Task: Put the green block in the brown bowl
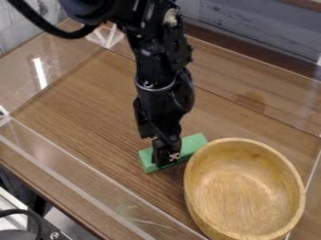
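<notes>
A wood-grain table with clear acrylic walls holds one green block and one brown bowl, just beside each other. One black gripper, jaws closed in, is down around the block. No legible writing.

wood table | on it: green block, brown bowl

Green block flat beside brown bowl
</notes>
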Controlling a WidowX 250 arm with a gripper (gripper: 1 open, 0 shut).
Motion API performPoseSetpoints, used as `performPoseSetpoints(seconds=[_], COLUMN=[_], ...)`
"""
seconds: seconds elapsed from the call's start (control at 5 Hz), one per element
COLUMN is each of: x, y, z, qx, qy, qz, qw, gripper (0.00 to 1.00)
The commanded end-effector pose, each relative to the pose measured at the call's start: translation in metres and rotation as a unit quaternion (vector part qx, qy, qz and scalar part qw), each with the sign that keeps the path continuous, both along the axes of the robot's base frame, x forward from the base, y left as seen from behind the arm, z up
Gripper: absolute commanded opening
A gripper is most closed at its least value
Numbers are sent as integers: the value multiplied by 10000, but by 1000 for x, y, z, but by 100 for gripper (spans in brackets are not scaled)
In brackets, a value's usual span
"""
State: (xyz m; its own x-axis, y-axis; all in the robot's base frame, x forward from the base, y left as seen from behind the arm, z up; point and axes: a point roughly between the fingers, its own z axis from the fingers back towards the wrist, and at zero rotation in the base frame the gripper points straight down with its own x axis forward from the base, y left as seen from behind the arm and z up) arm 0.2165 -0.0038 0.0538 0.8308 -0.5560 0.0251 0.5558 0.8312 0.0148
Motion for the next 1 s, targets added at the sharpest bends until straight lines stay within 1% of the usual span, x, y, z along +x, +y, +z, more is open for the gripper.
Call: performPoseSetpoints(seconds=[0.0, 0.8], x=[6, 11], y=[3, 12], z=[0, -21], qx=[-33, -112], qy=[-161, -165], qz=[-21, -1], qw=[9999, 9998], gripper=[100, 100])
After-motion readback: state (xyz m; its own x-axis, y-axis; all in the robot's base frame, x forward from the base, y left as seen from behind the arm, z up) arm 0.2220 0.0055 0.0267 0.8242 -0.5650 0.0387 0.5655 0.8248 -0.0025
